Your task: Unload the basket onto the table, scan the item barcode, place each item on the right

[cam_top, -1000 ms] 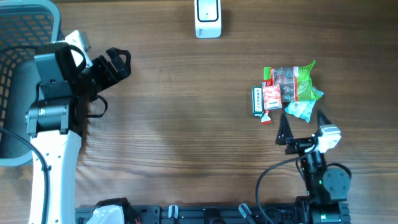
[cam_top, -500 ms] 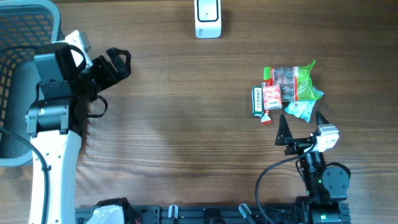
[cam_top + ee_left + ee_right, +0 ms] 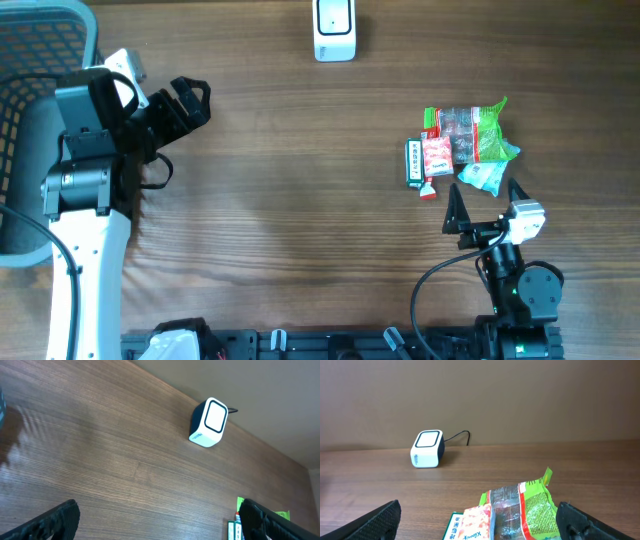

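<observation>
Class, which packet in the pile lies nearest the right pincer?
The pale blue packet, at the pile's edge facing the right pincer; the green packet and red packet lie farther off.

Scanner (image 3: 334,30) sits at the far edge of the bench (image 3: 300,200), roughly mid-way across. Packets (image 3: 462,148) are piled over on the right, nearer the front. The basket (image 3: 40,60) is at the far-left corner, well apart from both.

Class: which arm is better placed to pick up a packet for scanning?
Right: the open right gripper sits just short of the colourful plastic snack packets; the left gripper is far across.
</observation>
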`<state>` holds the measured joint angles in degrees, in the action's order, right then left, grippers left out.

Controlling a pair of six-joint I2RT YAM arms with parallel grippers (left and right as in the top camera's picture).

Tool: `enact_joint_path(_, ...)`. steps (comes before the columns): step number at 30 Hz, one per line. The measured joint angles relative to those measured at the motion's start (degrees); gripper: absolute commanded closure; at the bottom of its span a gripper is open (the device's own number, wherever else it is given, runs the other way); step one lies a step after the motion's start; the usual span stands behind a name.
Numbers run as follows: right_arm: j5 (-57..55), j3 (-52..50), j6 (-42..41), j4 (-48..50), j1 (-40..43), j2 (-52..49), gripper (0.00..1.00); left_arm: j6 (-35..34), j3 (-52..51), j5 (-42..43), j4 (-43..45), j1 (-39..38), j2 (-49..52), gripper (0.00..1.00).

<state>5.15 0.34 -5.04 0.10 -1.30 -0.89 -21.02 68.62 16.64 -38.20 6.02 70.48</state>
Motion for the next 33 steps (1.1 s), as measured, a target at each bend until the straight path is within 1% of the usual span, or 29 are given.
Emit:
enact_joint_path(11, 0.0, 0.0, 0.1, 0.0, 0.0, 0.0, 0.00, 0.0, 0.0, 0.0, -0.5, 0.0, -0.3, 0.00)
enact_joint_path(15, 0.0, 0.0, 0.1, 0.0, 0.0, 0.0, 0.01, 0.0, -0.1, 0.0, -0.7, 0.0, -4.1, 0.00)
enact_joint_path(17, 0.0, 0.0, 0.2, 0.0, 0.0, 0.0, 0.00, 0.0, -0.2, 0.0, -0.8, 0.0, -8.3, 0.00)
enact_joint_path(23, 0.0, 0.0, 0.2, 0.0, 0.0, 0.0, 0.00, 0.0, -0.1, 0.0, -0.5, 0.0, -26.9, 0.00)
enact_joint_path(26, 0.0, 0.0, 0.2, 0.0, 0.0, 0.0, 0.00, 0.0, 0.0, 0.0, -0.8, 0.0, -34.2, 0.00)
enact_joint_path(30, 0.0, 0.0, 0.2, 0.0, 0.0, 0.0, 0.00, 0.2, 0.0, -0.4, -3.5, 0.0, -41.3, 0.00)
enact_joint_path(33, 0.0, 0.0, 0.2, -0.1, 0.0, 0.0, 0.00, 0.4, 0.0, -0.9, -7.8, 0.0, -45.8, 0.00)
